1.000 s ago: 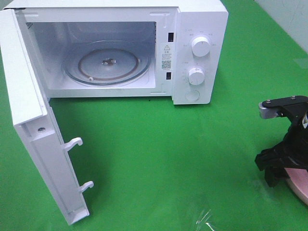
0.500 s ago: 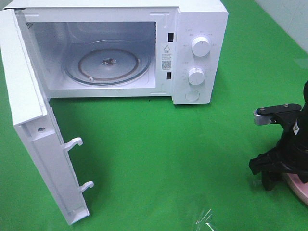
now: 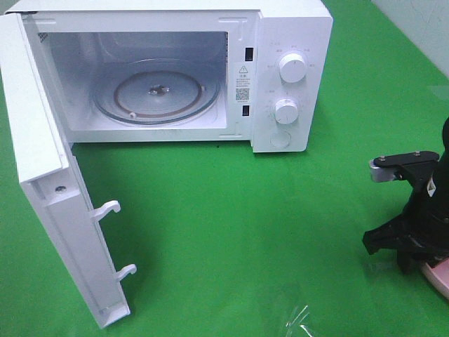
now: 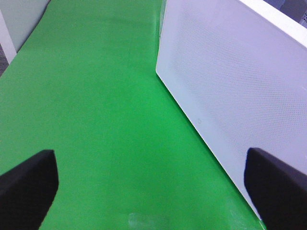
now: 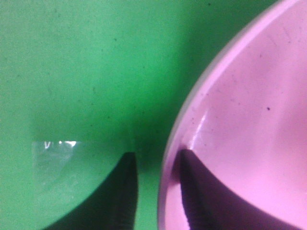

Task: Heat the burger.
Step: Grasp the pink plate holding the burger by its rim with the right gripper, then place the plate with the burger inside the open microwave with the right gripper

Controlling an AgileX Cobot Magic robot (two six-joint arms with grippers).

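The burger is out of view. A pink plate (image 3: 439,276) pokes in at the right edge of the exterior view, and only its rim (image 5: 169,158) and bare inside show close up. My right gripper (image 3: 415,261) is down over that near rim. Its jaws are narrowed astride the rim: one fingertip (image 5: 189,191) rests inside the plate, the other (image 5: 125,191) is outside over the green cloth, with a strip of cloth between it and the rim. My left gripper (image 4: 153,191) hangs open over green cloth beside the microwave's white door panel (image 4: 240,96), holding nothing.
The white microwave (image 3: 291,70) stands at the back with its door (image 3: 56,196) swung wide toward the front left. Its glass turntable (image 3: 158,95) is bare. A scrap of clear film (image 3: 300,319) lies on the green cloth near the front edge.
The right gripper has shifted slightly left and lower over the plate's edge, and its jaws have narrowed around the rim. The left gripper and the microwave have not moved.
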